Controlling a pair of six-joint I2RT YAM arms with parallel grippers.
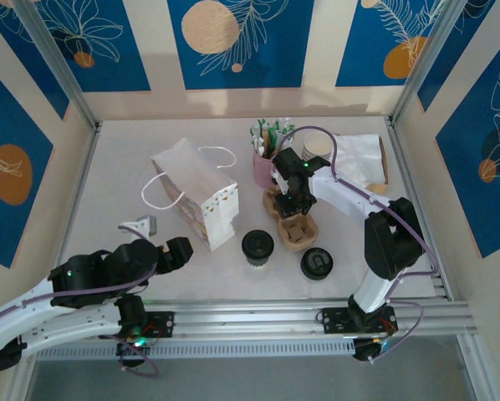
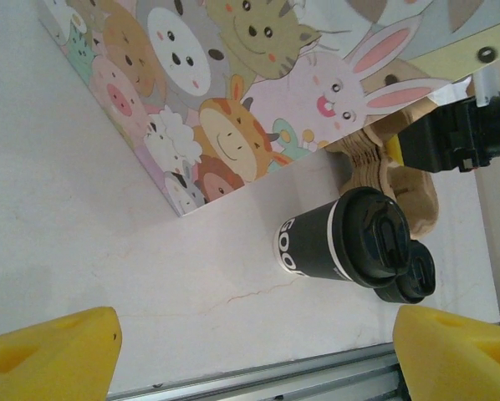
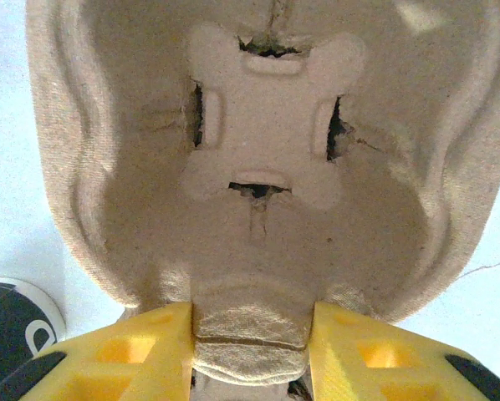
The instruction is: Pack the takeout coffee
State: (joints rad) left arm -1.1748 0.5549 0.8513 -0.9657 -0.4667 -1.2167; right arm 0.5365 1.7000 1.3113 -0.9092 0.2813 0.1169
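Observation:
The takeout coffee [image 1: 257, 246] stands at the table's front middle, a dark cup with white lettering and a round black lid [image 2: 350, 241]. My left gripper [image 1: 176, 251] is well to its left, open, its yellow fingers [image 2: 53, 351] wide apart over bare table; the gap between them [image 2: 254, 359] holds nothing. A brown pulp cup tray [image 1: 298, 227] lies just right of the coffee. My right gripper [image 1: 292, 203] is down on it, both yellow fingers pressed against the tray's middle ridge [image 3: 250, 334]. The tray hollow [image 3: 262, 150] in front of them holds no cup.
A paper bag [image 1: 196, 196] printed with cartoon animals [image 2: 233, 83] sits left of the coffee. A black lid stack [image 1: 316, 264] lies at the front right. Behind the tray stand a pink holder with sticks [image 1: 265, 163], stacked cream cups [image 1: 317, 149] and napkins [image 1: 363, 159].

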